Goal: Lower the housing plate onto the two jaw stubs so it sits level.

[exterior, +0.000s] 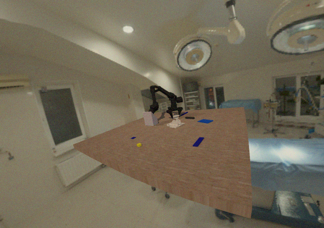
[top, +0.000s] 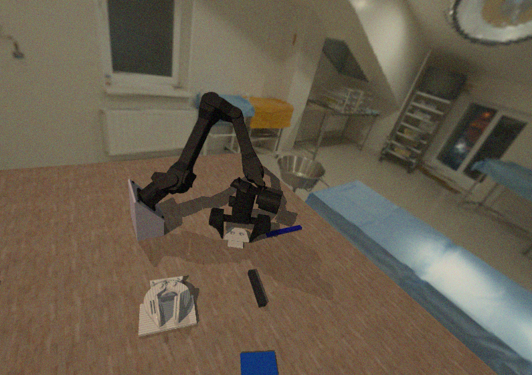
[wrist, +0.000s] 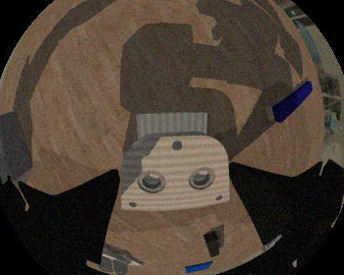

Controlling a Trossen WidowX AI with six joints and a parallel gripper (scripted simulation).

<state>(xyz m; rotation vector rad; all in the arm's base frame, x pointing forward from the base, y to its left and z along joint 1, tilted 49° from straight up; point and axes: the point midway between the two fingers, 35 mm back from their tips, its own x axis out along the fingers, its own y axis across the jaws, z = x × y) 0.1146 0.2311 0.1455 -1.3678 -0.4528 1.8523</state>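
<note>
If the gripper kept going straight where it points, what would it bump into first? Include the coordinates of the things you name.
Probably the white plate with two round holes point(top: 236, 234) point(wrist: 176, 162), right between the open fingers, though I can't tell how far below.

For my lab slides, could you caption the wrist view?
Wrist view: the open gripper straddles the pale housing plate, its two ringed holes facing the camera.
</note>
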